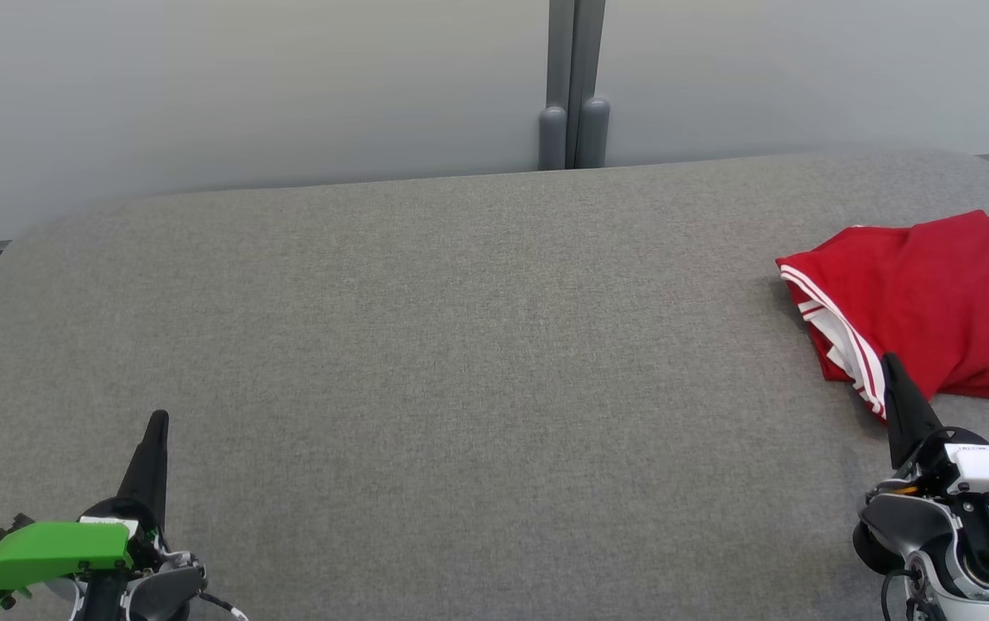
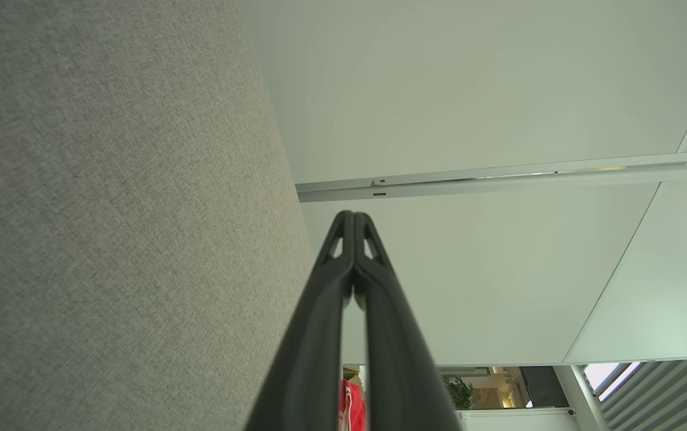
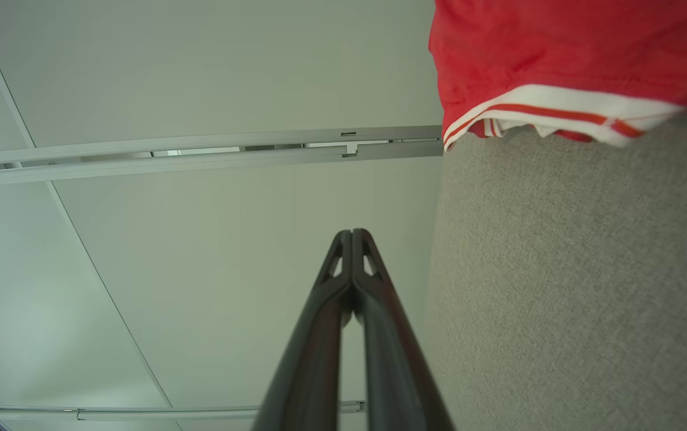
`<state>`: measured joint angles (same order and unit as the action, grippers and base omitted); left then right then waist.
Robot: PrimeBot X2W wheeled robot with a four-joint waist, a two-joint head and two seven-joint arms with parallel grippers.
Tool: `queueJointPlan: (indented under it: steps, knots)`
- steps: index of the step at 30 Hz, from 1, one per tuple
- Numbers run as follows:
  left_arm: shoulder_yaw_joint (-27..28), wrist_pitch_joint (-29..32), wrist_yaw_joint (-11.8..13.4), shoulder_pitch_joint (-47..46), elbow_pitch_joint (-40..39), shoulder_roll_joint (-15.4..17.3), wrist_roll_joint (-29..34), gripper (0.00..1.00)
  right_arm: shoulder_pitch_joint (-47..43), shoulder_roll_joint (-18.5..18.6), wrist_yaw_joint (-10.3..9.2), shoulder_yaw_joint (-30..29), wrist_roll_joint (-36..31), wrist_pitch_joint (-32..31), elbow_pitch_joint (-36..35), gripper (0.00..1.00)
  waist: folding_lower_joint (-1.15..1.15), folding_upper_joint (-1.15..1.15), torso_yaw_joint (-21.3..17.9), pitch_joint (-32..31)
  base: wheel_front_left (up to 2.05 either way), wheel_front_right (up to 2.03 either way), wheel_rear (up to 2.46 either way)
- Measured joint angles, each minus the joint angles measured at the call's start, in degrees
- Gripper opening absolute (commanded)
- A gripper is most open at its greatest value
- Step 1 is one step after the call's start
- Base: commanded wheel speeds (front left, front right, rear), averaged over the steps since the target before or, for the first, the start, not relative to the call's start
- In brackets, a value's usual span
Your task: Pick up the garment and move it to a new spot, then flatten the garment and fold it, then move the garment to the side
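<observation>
The garment (image 1: 925, 302) lies folded at the right end of the table (image 1: 460, 345). The left hand (image 1: 158, 424) and right hand (image 1: 891, 366) are clenched, grasping nothing. Judged status: folding and side placement complete; nothing remains.

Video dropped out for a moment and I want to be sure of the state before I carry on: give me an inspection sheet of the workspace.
Surface: grey fabric-covered table with rounded corners.
Job's things: red garment with white stripes, folded, lying at the table's right side.
Clutter: nothing seen.
Grippers: left gripper shut, holding nothing, over the near left of the table; right gripper shut, holding nothing, its tip close to the garment's striped hem.
Cables: thin wires at both wrists, none seen lying on the table.
Surroundings: pale wall panels behind the table, with a grey post between them.
</observation>
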<state>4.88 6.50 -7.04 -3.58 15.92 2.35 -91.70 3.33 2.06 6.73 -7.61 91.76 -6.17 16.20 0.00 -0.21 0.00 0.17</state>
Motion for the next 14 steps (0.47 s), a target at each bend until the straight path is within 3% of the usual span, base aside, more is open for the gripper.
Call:
queueJointPlan:
  steps: [14]
  knots:
    - [0.0, 0.0, 0.0, 0.0, 0.0, 0.0, 0.0, 0.00, 0.0, 0.0, 0.00, 0.0, 0.0, 0.0, 0.0, 0.00, 0.00, 0.00, 0.0, 0.0, 0.00, 0.00, 0.00]
